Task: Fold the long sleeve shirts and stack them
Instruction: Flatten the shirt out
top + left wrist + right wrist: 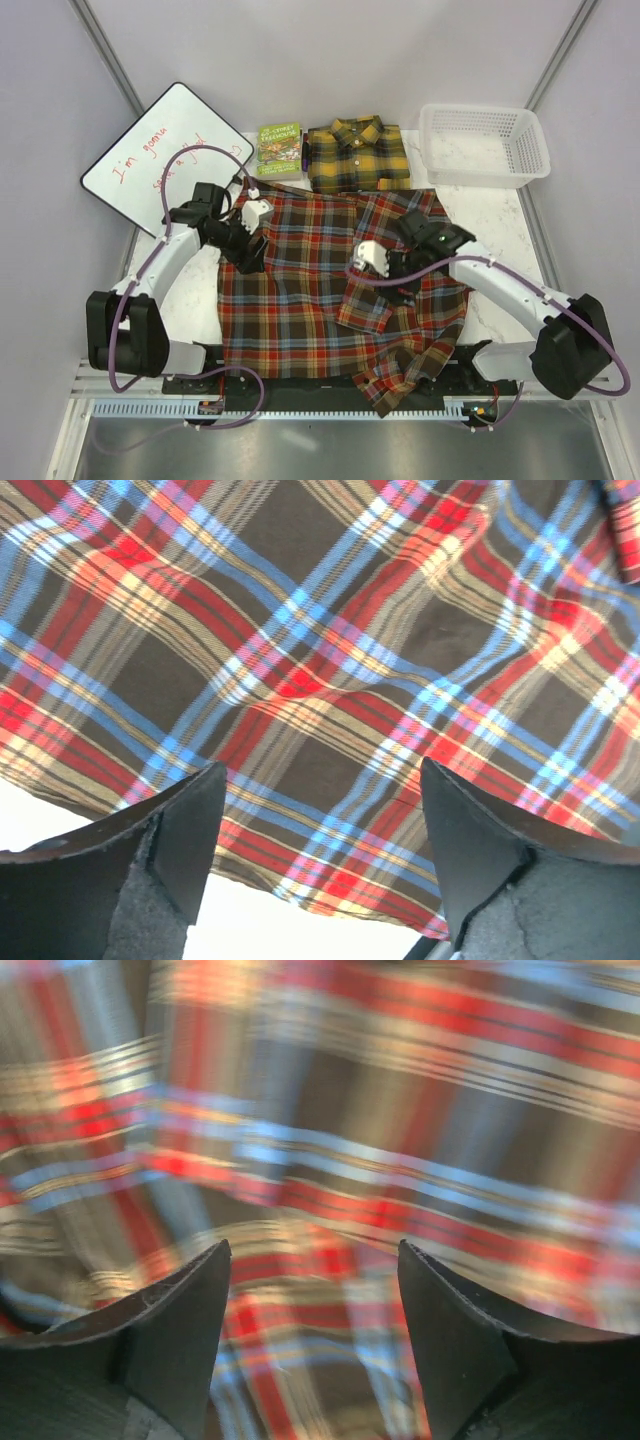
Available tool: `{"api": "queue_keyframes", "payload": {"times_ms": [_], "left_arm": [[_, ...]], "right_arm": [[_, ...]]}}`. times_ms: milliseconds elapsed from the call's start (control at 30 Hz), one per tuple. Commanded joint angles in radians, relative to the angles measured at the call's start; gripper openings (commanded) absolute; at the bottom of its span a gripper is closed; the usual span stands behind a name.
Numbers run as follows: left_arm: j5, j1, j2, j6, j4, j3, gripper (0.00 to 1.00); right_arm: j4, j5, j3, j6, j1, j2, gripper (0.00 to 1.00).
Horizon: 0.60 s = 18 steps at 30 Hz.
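The red-brown plaid long sleeve shirt point(290, 305) lies spread across the middle of the table, its right side bunched and folded over, with a corner hanging over the near edge. The yellow and black shirt point(357, 155) lies folded at the back. My left gripper point(250, 256) hovers over the spread shirt's upper left part, open, with nothing between its fingers point(190, 825); below them the shirt's edge point(330, 880) meets white table. My right gripper point(390, 287) hangs open over the bunched right side, and the blurred plaid point(330, 1160) fills its view.
A small green book point(280, 150) lies left of the yellow shirt. A white mesh basket point(485, 145) stands at the back right. A whiteboard point(165, 150) with red writing lies at the back left. White table point(195, 290) shows left of the shirt.
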<state>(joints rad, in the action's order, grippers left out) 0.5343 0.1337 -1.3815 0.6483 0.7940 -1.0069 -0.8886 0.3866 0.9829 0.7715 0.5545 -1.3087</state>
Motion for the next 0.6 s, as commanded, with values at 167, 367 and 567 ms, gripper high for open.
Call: {"api": "queue_keyframes", "payload": {"times_ms": [167,367,567], "left_arm": [[0.093,-0.019,0.047,-0.128,0.001,0.036,0.95],[0.087,-0.020,0.064,-0.147,-0.010,0.048,0.96],[0.084,-0.020,0.064,-0.144,-0.010,0.045,0.97]], "right_arm": [[0.276,-0.159,-0.199,-0.051,0.269,0.052,0.83],[0.358,-0.249,-0.245,-0.034,0.366,0.013,0.84],[0.324,-0.261,-0.262,-0.006,0.433,0.002,0.85]]}}
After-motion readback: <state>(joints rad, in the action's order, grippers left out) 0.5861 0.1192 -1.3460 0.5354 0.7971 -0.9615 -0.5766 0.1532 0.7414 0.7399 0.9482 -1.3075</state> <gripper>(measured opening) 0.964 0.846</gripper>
